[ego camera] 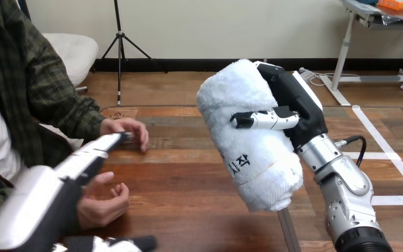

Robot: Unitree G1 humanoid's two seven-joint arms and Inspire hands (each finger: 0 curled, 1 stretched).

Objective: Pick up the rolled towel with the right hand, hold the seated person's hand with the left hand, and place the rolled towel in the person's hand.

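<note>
The right hand (298, 107) clasps the rolled towel (241, 157), seemingly above the table (189, 210); left hand (57, 176) straight-fingered.

Wooden table (189, 205), brown planks

right hand (300, 107) up over the table (189, 184), right of centre, thumb and fingers wrapped round the towel (252, 157); roll is tilted, top end leaning left, lower end hanging clear of the wood. left hand (57, 178) low at left, fingers straight, pointing up-right. person's lower hand (102, 205) palm up, fingers curled, just under and right of it; no grip visible. person's upper hand (128, 130) flat on table at the left fingertips
</note>
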